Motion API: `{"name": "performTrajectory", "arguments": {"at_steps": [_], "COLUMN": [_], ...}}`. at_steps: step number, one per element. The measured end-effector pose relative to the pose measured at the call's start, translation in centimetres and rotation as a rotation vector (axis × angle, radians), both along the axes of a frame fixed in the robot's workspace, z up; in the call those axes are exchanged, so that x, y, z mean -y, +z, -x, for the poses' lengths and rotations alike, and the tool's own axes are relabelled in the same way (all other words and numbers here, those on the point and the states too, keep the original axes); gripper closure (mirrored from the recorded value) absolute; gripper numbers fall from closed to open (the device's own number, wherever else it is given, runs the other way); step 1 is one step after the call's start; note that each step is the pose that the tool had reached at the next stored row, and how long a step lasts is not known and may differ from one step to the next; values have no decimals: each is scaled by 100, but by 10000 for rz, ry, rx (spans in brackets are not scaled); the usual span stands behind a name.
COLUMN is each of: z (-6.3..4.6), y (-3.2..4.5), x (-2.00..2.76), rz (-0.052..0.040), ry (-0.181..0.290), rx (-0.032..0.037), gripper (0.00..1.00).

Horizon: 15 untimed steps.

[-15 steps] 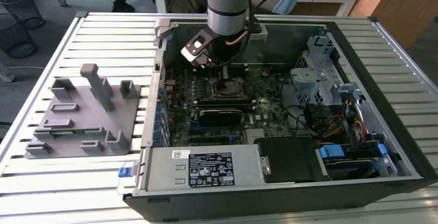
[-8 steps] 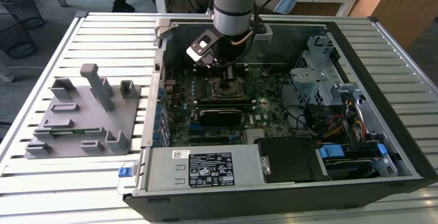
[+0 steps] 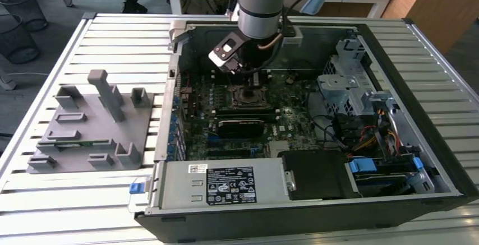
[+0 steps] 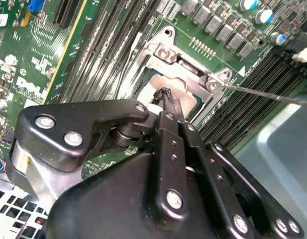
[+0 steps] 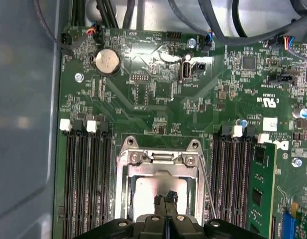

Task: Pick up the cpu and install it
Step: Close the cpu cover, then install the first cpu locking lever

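The cpu [image 5: 148, 191] lies flat inside the motherboard socket [image 5: 160, 159], its silver-grey top showing within the metal frame. My gripper [image 5: 165, 200] hangs straight over it with its two black fingers pressed together, their tips at or just above the middle of the chip; whether they touch it I cannot tell. In the second wrist view the fingertips [image 4: 168, 102] reach down into the socket [image 4: 185, 64], over the pale cpu [image 4: 188, 97]. In the exterior view the gripper [image 3: 250, 88] stands low over the socket [image 3: 249, 98] inside the open computer case.
A thin socket lever [image 5: 205, 184] runs beside the frame. Memory slots flank the socket, with a green memory stick [image 5: 260, 184] seated close by. Case walls [image 3: 419, 88], a drive cage and cables surround the board. A grey fixture [image 3: 90, 127] lies on the slatted table.
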<state>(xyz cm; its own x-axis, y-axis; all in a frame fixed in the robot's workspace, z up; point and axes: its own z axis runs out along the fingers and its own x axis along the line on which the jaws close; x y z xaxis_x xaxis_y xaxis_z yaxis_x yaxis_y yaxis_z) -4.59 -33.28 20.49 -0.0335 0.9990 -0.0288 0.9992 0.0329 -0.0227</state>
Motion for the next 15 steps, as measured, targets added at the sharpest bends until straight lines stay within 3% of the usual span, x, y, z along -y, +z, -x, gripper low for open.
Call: {"name": "performTrajectory", "arguments": {"at_steps": [15], "z": [-91], "y": [21], "x": [0], "rz": [0], "ry": [-1], "rx": [-1], "gripper": [89]}}
